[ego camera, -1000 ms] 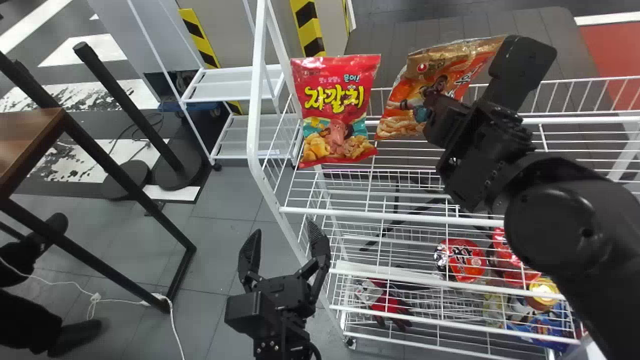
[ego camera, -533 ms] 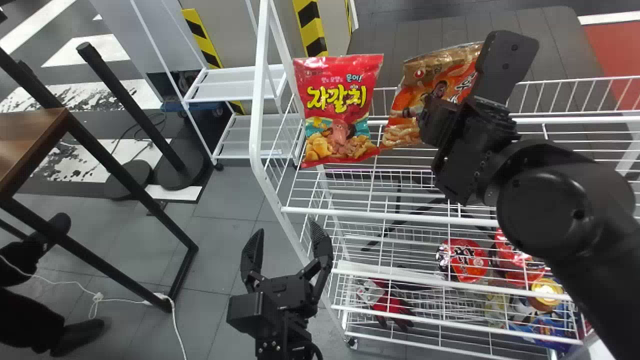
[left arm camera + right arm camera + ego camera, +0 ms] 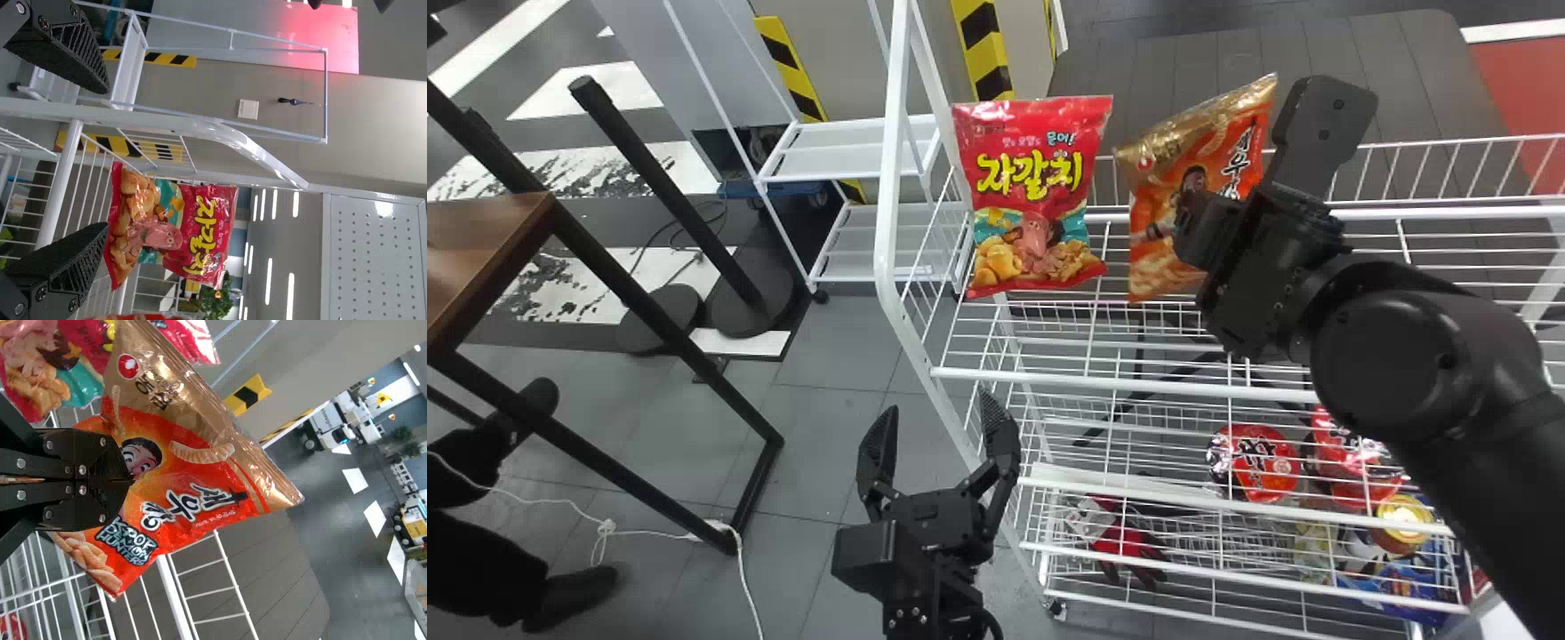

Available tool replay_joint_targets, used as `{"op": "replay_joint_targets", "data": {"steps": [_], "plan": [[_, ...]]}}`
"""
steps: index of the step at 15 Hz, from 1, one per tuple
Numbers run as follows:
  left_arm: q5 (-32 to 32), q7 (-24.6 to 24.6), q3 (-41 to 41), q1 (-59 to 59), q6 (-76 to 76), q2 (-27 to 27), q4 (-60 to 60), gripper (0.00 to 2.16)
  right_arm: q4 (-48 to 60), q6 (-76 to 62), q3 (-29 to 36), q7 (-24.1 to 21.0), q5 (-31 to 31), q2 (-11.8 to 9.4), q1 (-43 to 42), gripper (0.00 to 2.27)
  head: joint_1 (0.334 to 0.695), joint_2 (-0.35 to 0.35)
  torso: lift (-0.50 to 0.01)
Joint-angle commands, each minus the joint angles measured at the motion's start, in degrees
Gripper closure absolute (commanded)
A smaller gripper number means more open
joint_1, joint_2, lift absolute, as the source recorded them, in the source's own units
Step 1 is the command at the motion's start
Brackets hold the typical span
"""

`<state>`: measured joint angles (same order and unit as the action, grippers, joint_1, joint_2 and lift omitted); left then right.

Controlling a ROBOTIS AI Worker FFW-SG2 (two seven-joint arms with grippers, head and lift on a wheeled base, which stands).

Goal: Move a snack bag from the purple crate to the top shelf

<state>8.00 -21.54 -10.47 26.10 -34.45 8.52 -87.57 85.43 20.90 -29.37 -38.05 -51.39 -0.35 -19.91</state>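
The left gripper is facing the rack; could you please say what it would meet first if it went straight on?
Most likely the rack's white end frame, with the red snack bag near that line too. Depth is unclear, so the left gripper might just pass the frame.

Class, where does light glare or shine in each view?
Left wrist view: red glow on the pale panel, white glare on the perforated panel; right wrist view: sheen on the orange snack bag; head view: glints atop the red snack bag.

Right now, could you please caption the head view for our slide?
Right tool holding an orange snack bag at the white wire shelf, beside an upright red bag.
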Motion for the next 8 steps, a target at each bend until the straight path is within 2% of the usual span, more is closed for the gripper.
{"op": "replay_joint_targets", "data": {"steps": [1,8], "plan": [[0.0,0.0,0.0,0.0,0.0,0.0,-0.1,0.10,0.1,-4.8,-0.9,1.1,-0.4,0.4,0.2,2.09,0.695,0.291,0.000],[0.0,0.1,0.0,0.0,-0.4,0.1,0.0,0.10,-5.1,-8.8,-3.2,1.2,-1.0,0.4,-2.8,2.08,0.695,0.294,0.000]]}}
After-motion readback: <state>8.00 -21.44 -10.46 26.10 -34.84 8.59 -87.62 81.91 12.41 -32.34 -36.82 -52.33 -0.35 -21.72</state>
